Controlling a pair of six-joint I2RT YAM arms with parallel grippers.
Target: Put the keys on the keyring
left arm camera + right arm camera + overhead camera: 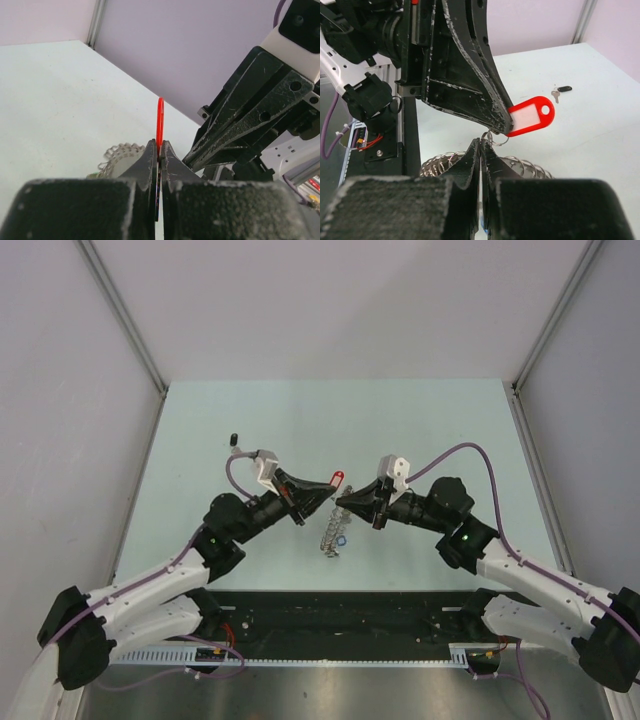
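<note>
Small black-headed key (233, 440) lies well apart at far left on table (450, 420), left pincer (326, 486) clenched on red-headed key (338, 478) just above keyring (336, 532), right pincer (343, 502) clenched at keyring's top, grip on wire unclear.

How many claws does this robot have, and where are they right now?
2. The left gripper pinches a red key tag; the right gripper is shut, its tip almost meeting the left one, by the keyring. None seem hidden.
</note>
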